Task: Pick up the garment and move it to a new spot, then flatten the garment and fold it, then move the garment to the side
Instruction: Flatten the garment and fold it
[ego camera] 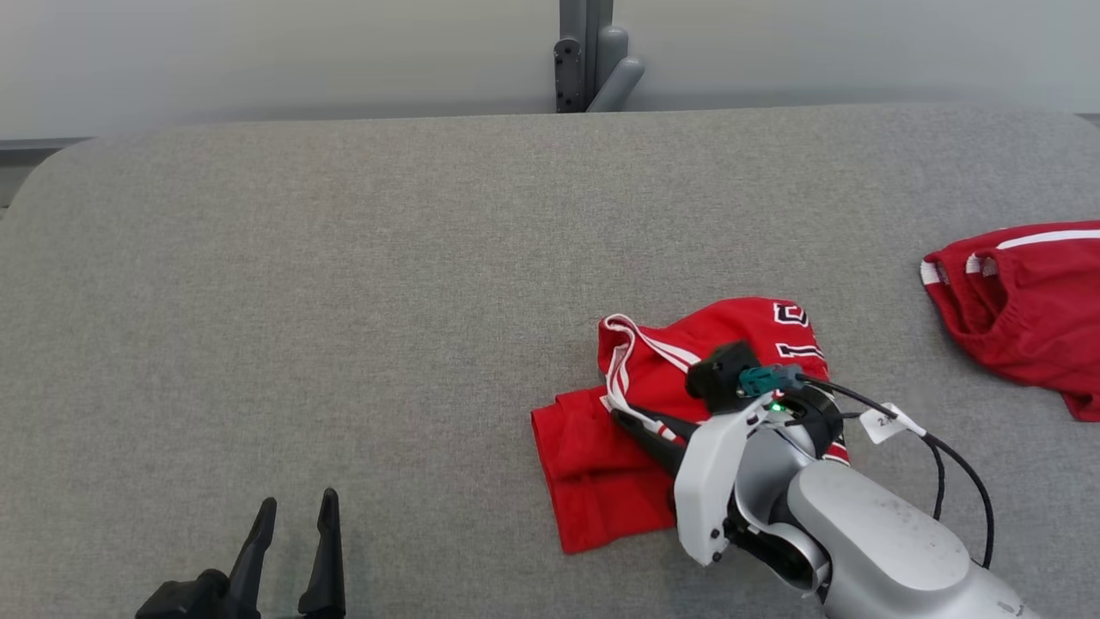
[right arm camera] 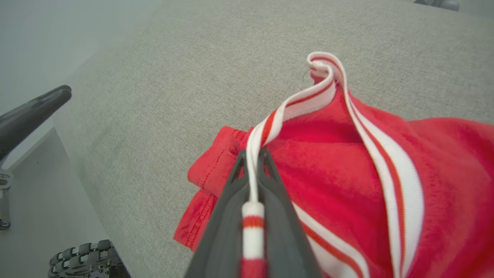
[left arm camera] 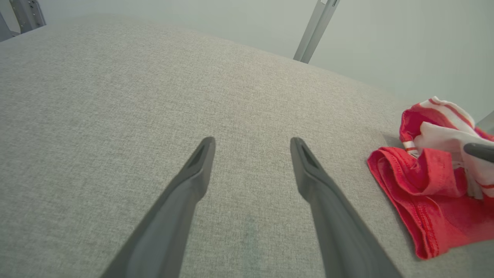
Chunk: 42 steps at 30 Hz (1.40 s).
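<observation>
The grey fabric-covered table spans the head view, with a pale wall and a grey post at top centre. The red garment lies crumpled at lower centre-right. A second red garment lies at the right edge. The right arm enters from the lower right. The right gripper has its fingers closed on the garment's white-striped trim. The left gripper, at lower left, holds its fingers spread wide and empty.
</observation>
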Motion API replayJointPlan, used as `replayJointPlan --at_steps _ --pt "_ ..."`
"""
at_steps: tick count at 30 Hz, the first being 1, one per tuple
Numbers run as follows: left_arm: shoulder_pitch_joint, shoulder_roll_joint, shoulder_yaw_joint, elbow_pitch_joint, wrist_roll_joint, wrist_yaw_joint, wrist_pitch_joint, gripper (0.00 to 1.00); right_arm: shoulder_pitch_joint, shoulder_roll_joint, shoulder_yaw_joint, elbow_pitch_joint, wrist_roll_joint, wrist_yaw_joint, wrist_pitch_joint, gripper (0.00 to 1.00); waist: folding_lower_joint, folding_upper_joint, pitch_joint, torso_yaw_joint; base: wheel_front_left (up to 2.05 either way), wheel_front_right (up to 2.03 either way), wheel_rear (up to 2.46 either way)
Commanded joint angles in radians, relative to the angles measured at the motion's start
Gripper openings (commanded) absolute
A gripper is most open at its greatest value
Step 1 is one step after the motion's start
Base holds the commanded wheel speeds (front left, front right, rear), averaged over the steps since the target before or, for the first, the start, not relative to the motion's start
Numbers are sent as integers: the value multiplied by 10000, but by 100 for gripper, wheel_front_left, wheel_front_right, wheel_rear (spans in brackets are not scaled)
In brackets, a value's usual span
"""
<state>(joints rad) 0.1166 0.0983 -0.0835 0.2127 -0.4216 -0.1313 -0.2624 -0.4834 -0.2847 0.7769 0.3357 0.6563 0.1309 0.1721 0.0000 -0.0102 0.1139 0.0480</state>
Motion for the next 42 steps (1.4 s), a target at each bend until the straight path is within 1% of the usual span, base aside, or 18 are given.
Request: replayJointPlan --at_steps 1,5,13,22,26,29,30,31,32,35,37,39,41,42 --pt "-141 -19 -13 55 52 9 -27 100 -163 124 118 234 -157 -6 89 0 0 102 96 102 0 0 0" --pt "-179 -25 -31 160 45 9 -27 100 -199 433 534 421 -57 -3 218 0 0 102 102 199 0 0 0" --pt "-42 -43 62 297 27 9 -27 100 -113 130 1026 -312 438 -3 588 0 0 102 27 143 0 0 0" --pt "56 -4 61 331 62 9 -27 100 77 -287 1204 -1194 1091 -3 1141 0 0 102 -169 41 0 0 0" --pt "113 29 36 350 82 9 -27 100 53 -307 1146 -1208 1015 -3 1235 0 0 102 -202 9 0 0 0" --pt "108 29 6 386 73 9 -27 100 69 -188 1193 -1074 990 -3 1256 1 0 102 -222 16 0 0 0" --pt "98 29 3 387 64 9 -27 100 8 -180 1249 -1026 891 -3 1235 24 0 102 -223 21 0 0 0" --pt "86 28 4 388 55 9 -27 100 -43 -144 1265 -992 837 -3 1148 49 0 102 -221 26 0 0 0" --pt "71 26 0 394 48 9 -27 100 -75 -101 1270 -963 780 -3 1094 100 0 102 -216 35 0 0 0" --pt "67 7 34 384 22 9 -27 100 -120 -20 1318 -1132 612 -3 764 100 0 102 -210 49 0 0 0" --pt "121 -8 63 369 16 9 -27 100 -151 -149 1302 -1403 371 -3 343 100 0 102 -223 61 0 0 0" --pt "181 -33 112 343 13 9 -27 100 -48 -394 1123 -1695 7 -4 -305 100 0 102 -253 70 0 0 0" --pt "243 -65 179 288 18 9 -27 100 246 -613 694 -1930 -520 -7 -1102 100 0 102 -310 66 0 0 0" --pt "249 -75 224 245 23 9 -27 100 453 -681 314 -1981 -764 -7 -1500 100 0 102 -333 61 0 0 0"
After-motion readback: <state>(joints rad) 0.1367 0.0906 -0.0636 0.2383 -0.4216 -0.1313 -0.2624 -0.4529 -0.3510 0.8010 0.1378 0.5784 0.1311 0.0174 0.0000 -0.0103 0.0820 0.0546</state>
